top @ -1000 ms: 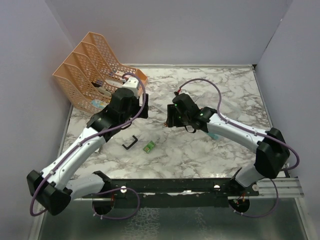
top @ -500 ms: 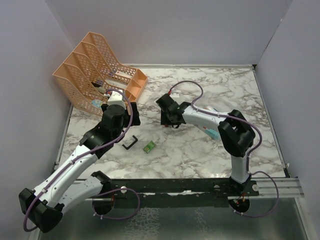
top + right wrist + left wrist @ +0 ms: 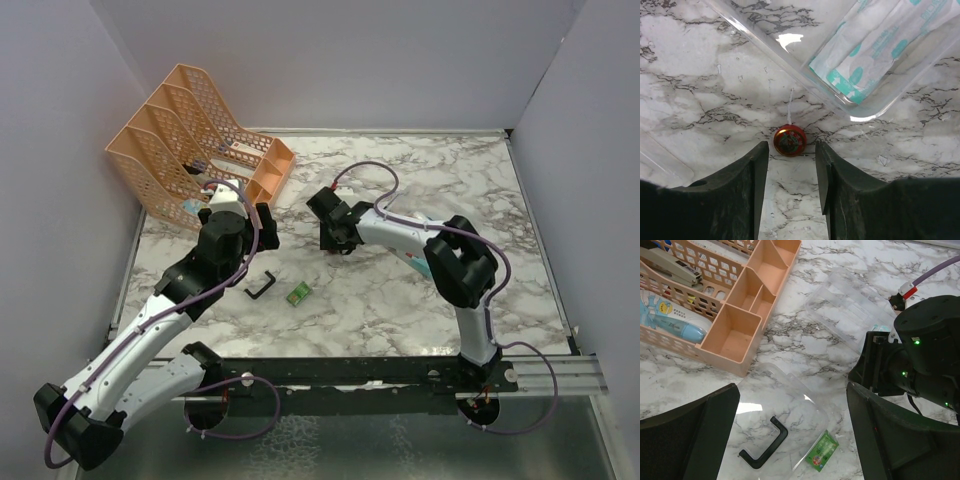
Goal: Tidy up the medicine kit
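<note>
Box (image 3: pixel 785 37) glossy clear plastic; tin (image 3: pixel 790 140) shiny red; table (image 3: pixel 700 100) smooth marble-look; my fingers (image 3: pixel 740 200) matt black.

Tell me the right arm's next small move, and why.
Probably ease the right end effector forward a touch, so its fingers bracket the red tin fully before closing. The tin lies on the table, centred in the gap at their tips and touching neither, just outside the clear box holding bandage packets.

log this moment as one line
left pincer: open, empty | right pincer: open, straddling red tin | bandages: in clear tray | clear lid: on table
</note>
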Robot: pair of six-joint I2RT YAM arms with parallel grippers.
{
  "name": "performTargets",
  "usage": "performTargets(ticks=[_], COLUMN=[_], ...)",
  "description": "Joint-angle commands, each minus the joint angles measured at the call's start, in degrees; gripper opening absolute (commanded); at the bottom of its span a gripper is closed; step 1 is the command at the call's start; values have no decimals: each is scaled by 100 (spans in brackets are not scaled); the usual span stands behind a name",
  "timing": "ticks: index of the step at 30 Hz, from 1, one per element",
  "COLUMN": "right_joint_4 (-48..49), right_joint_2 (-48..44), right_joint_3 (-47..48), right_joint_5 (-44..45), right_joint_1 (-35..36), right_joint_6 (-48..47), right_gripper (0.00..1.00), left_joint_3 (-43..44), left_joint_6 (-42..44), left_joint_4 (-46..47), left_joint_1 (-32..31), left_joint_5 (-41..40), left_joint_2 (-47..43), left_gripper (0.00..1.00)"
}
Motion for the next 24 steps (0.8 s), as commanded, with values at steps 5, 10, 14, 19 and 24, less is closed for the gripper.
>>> performTargets(ticks=[5, 10, 14, 19, 24], right_joint_4=[-549, -640, -590, -483, -506], right_joint_2=[468, 552, 636, 841, 903], right_joint_3=[423, 474, 499, 613, 669], right_joint_5=[153, 287, 335, 326, 323], right_joint_1=[87, 104, 105, 105, 105], right_joint_6=[-128, -126, -176, -243, -222], right_gripper=[42, 41, 36, 35, 24], left_joint_3=[64, 55, 42, 33, 15], left_joint_6=[-91, -103, -119, -130, -132], left_joint_4=[73, 60, 65, 63, 58], left_joint_1=[15, 15, 15, 18, 16], left_joint_5=[-107, -115, -125, -138, -177], left_joint_2=[-158, -187, -187, -190, -156], left_gripper=[92, 92, 92, 92, 92])
